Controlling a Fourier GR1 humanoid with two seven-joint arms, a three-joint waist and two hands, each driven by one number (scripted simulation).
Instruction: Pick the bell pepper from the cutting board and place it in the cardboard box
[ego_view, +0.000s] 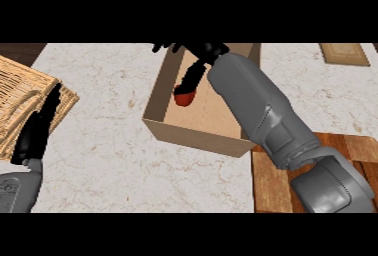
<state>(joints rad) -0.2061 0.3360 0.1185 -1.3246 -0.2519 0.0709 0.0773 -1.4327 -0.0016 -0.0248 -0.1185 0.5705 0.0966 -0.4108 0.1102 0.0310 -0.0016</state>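
Observation:
The red bell pepper is inside the open cardboard box, near its left wall. My right hand reaches over the box's far end, the grey forearm crossing the box from the lower right. Its fingers are spread out at the top, and one black digit slants down and left to the pepper's top. I cannot tell whether the pepper rests on the box floor. The wooden cutting board lies at the lower right, partly hidden under my right arm. My left hand rests open at the left edge, fingers up.
A woven wicker basket sits at the far left, behind my left hand. A small wooden board lies at the top right corner. Marble counter spreads between the basket and the box.

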